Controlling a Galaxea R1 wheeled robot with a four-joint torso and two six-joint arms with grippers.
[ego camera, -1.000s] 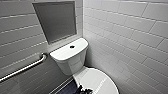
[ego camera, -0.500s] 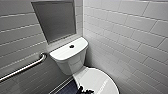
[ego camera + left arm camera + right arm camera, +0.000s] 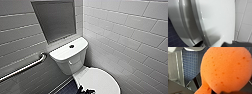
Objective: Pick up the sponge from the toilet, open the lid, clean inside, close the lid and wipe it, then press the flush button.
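- since the sponge point(image 3: 226, 68) bulges where the right gripper point(image 3: 208, 90) pinches it, it seems soft and light.
- left gripper point(image 3: 213, 44) gapes at the rim of the lid point(image 3: 218, 18), slick and stiff: a likely hold.

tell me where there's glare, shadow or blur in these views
Head view: wide-angle skew in the wall tiles, all soft; left wrist view: small bright glints along the lid edge and a grey shadow on it; right wrist view: the sponge looms close, blurred.
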